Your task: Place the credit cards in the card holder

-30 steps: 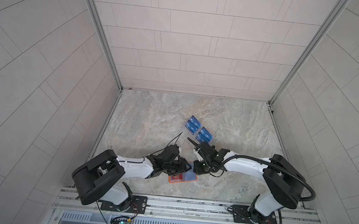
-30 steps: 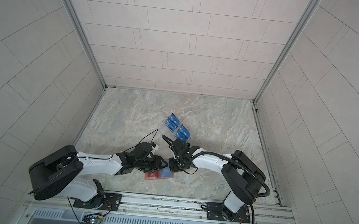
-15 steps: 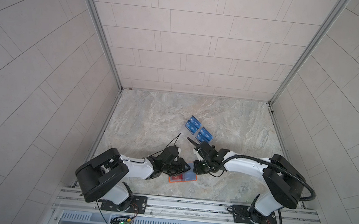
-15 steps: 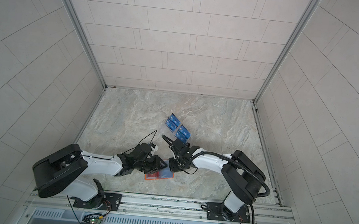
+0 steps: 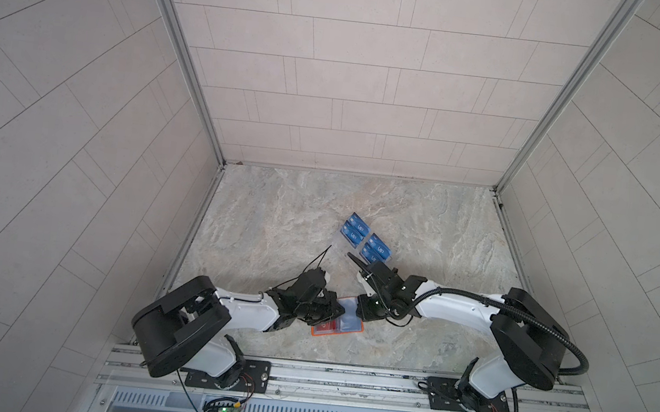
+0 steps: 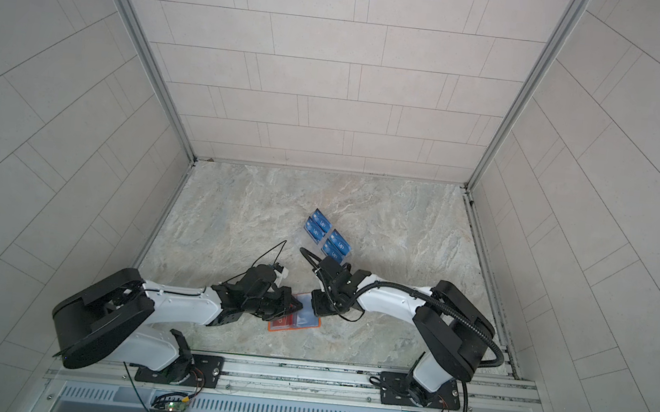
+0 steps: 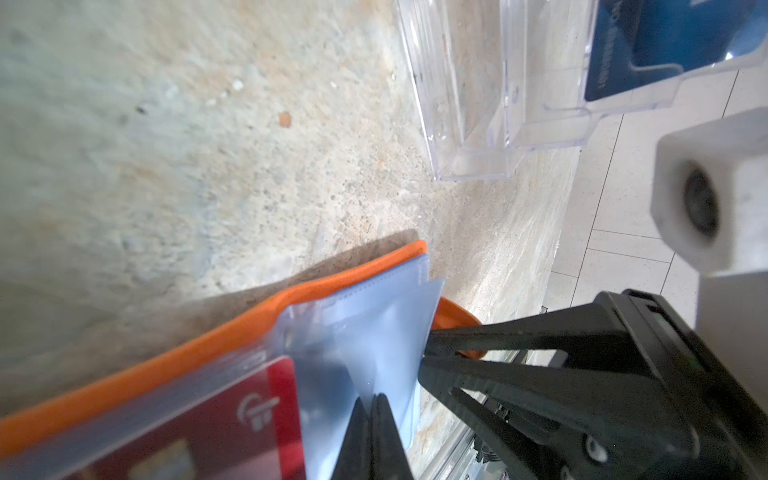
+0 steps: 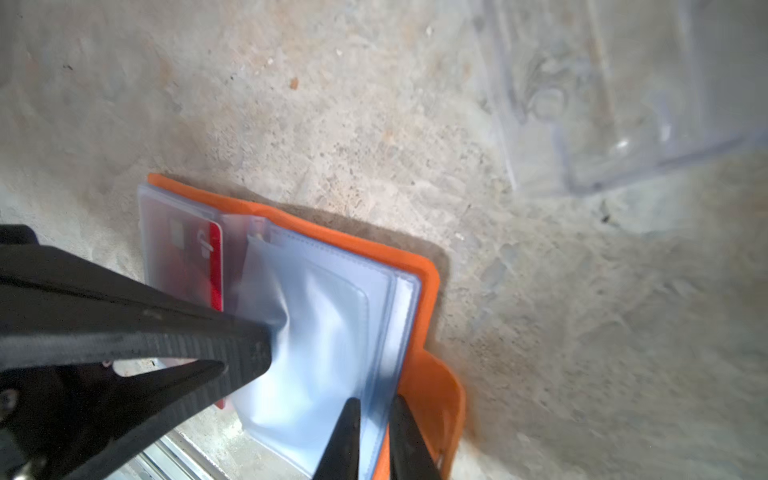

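**Near the front edge of the bench, both hands are gripping the open card holder**

The card holder (image 5: 343, 326) is lying open on the bench (image 5: 277, 218), with its orange cover down and its clear sleeves facing up. It is sitting between the two hands and touching both. A red card (image 8: 215, 266) is sitting in a sleeve on the half nearer the left arm.

The left hand (image 7: 371, 409) is reaching over that half. Its fingers are pressing together on a single clear sleeve (image 8: 316, 332), which is standing raised off the stack and buckling at the pinch. The right hand (image 8: 376, 405) is reaching in from the opposite side. Its fingers are clamping narrowly on the holder's outer edge, with the edges of the remaining sleeves between them, just beside the orange snap tab (image 8: 446, 399). In both top views the tips of the two hands are almost meeting over the holder.

Farther back on the bench, apart from the holder, blue cards (image 5: 356, 230) are standing in a clear acrylic rack (image 7: 478, 124), just beyond the right arm's wrist.
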